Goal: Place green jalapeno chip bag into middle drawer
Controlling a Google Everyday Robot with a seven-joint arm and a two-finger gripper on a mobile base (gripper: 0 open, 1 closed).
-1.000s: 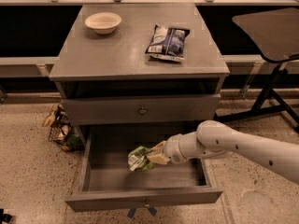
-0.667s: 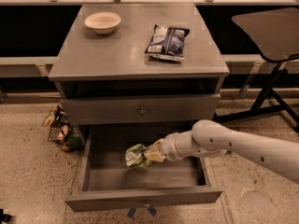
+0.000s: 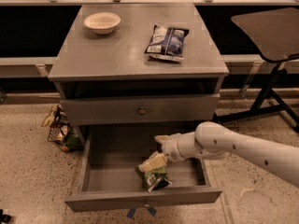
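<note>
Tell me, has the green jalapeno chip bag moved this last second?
Yes. The green jalapeno chip bag has dropped toward the front panel of the middle drawer; the gripper, fingers open, hovers above it.

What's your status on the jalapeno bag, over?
Gripper open, low inside middle drawer. Green jalapeno chip bag lying on drawer floor near front, just below gripper. Nothing in the way.

Arm [image 3: 247,149] – smooth white rounded shell, few small dark dots, bulbous wrist joint; gripper [image 3: 151,152] – cream-yellow fingers, spread apart, inside open middle drawer [image 3: 103,200].
</note>
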